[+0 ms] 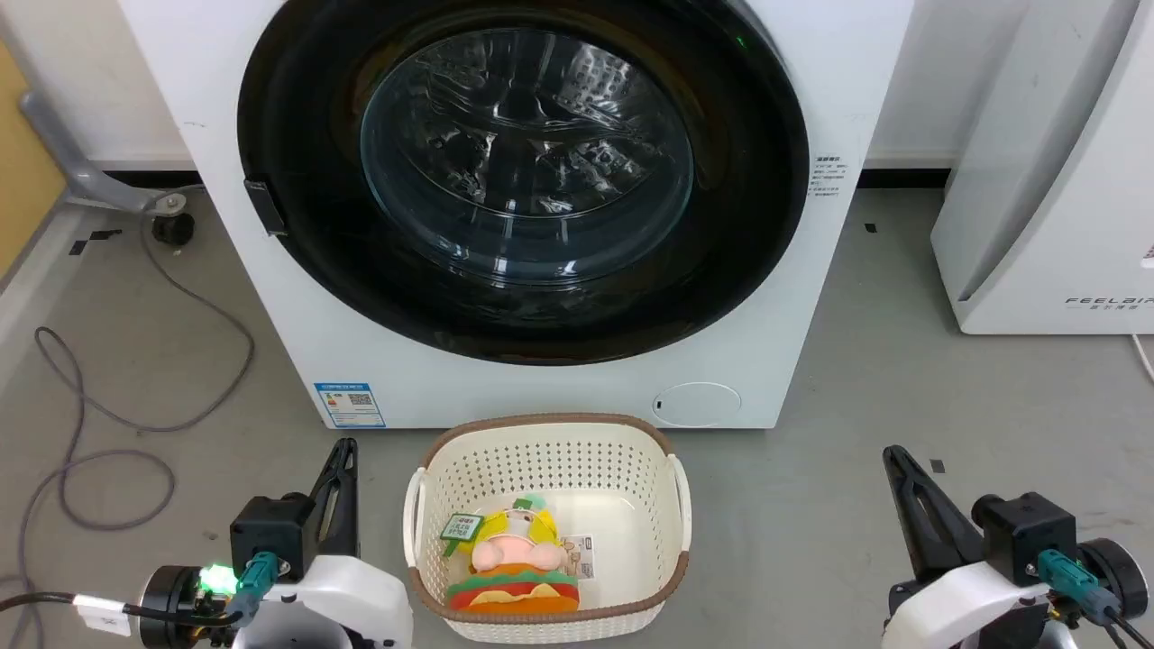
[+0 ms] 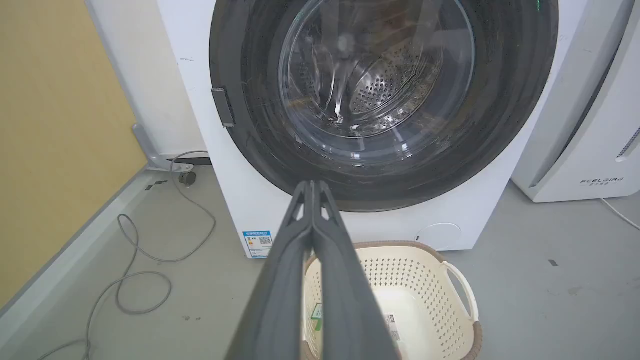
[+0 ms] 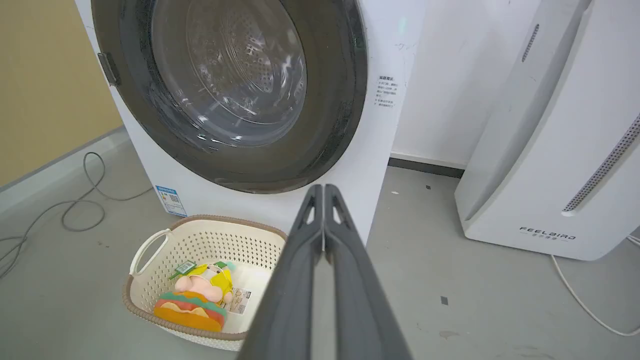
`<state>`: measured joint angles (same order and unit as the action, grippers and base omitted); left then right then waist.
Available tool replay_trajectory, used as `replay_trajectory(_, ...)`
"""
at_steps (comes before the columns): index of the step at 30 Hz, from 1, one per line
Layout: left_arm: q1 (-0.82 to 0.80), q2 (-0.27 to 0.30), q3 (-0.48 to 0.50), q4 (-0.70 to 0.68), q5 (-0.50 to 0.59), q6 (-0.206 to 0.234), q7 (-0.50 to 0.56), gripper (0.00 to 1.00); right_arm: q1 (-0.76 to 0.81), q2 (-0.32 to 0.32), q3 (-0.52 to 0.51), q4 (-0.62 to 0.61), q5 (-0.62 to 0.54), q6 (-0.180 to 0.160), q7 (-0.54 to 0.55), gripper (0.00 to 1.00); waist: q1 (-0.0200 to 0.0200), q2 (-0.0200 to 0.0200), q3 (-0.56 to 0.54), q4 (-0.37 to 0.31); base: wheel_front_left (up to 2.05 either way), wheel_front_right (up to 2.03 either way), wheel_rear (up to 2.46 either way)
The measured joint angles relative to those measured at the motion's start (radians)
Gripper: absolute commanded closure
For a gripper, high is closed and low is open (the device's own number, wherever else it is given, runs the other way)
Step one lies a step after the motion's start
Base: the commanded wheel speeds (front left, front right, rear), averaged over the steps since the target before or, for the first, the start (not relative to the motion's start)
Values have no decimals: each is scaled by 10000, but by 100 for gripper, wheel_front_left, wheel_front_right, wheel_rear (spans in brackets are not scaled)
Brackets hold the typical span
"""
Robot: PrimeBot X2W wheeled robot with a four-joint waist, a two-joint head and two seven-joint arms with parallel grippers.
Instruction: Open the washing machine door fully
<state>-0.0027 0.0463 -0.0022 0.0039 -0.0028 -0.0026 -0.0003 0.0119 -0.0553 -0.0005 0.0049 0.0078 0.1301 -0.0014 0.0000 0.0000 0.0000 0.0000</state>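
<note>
Raise the left gripper (image 1: 346, 448), fingers pressed together like the right gripper's (image 1: 892, 453), to the dark tab (image 1: 264, 205) at the left edge of the washing machine door (image 1: 527, 171), shut flush on the washing machine (image 1: 505, 397), then spread, hook, pull.

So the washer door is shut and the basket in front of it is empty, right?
Not quite. The door is shut, but the basket is not empty: a colourful plush toy lies in it, as the head view shows.

Holds left gripper (image 1: 345, 446) and right gripper (image 1: 892, 452) closed and empty, well short of the washing machine (image 1: 811, 297), fingers pointing toward it.
</note>
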Motion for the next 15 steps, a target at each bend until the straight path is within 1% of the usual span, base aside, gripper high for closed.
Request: replay_trajectory(15,0,0,0,0,0,0,0,100,0,0,0,0,0,0,0,100,0,0,0,0,0,0,0)
